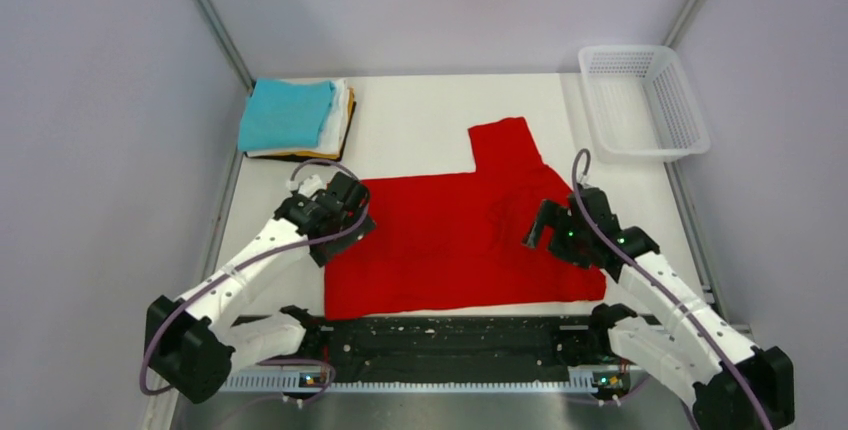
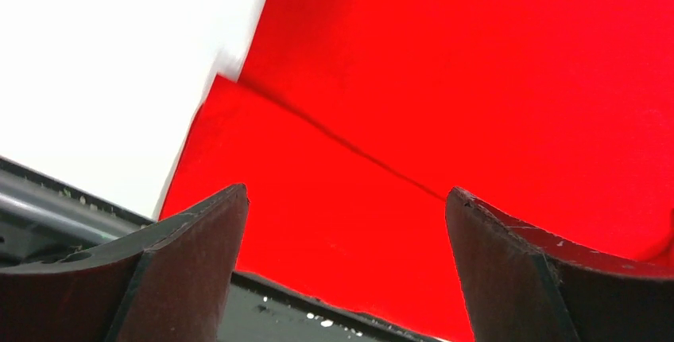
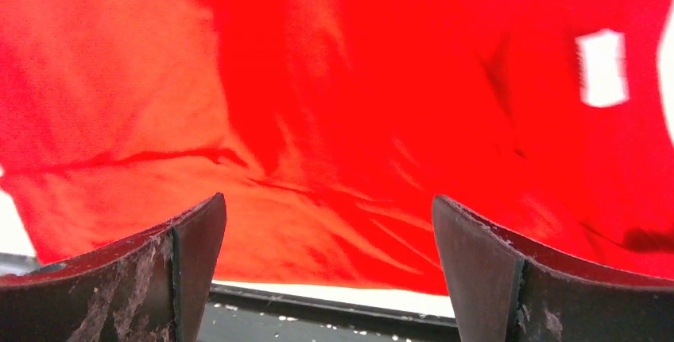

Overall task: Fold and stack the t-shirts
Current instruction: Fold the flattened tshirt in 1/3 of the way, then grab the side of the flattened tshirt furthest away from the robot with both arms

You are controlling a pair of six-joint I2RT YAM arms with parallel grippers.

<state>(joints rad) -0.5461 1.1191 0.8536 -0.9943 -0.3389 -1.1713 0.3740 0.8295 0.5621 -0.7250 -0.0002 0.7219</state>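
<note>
White tabletop (image 1: 420, 120) w/ soft, creased red tee (image 1: 450, 240); L gripper (image 2: 346, 195) & R gripper (image 3: 327, 203): jaws apart, empty.

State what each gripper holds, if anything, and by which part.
Nothing is held. The left gripper and right gripper both stand open above the red t-shirt.

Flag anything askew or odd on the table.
The red t-shirt lies lopsided: one sleeve juts toward the far edge while the opposite side is folded in, and part of it is wrinkled. Nothing looks spilled or damaged.

White table (image 1: 420, 110) w/ red tee (image 1: 450, 240), folded stack (image 1: 290, 115), mesh basket (image 1: 683, 110)
</note>
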